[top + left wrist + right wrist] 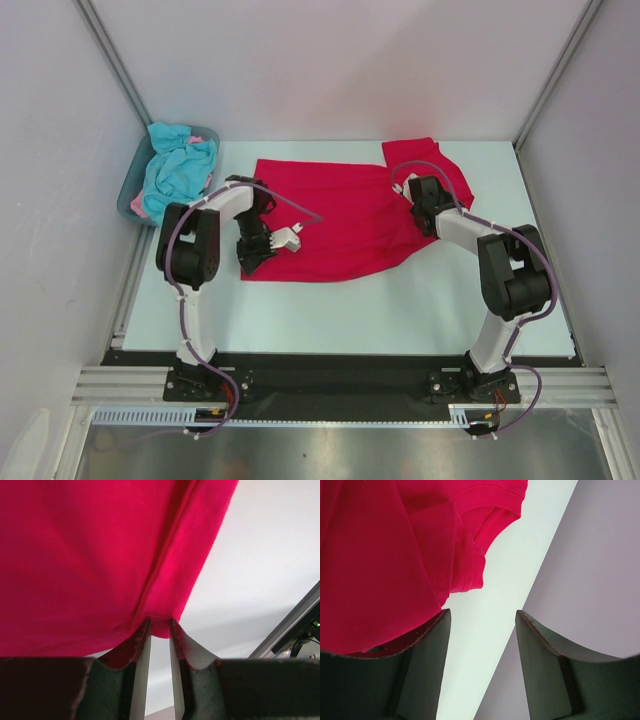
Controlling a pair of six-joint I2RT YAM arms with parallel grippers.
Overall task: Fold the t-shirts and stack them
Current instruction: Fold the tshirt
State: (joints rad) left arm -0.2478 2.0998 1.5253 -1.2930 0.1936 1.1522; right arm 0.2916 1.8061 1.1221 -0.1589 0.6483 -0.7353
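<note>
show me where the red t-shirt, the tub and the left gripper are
red t-shirt (pixel 340 215): top view, middle of the spread cloth.
tub (pixel 130 190): top view, its left rim beside the turquoise cloth.
left gripper (pixel 160 645): left wrist view, between the fingertips, at the red hem.

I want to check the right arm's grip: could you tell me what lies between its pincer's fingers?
Only bare table shows there in the right wrist view; the red shirt lies beside the left finger, not gripped.

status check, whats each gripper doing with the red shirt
Left gripper pinching red shirt hem. Right gripper open at sleeve, holding nothing. Nothing in the way.
</note>
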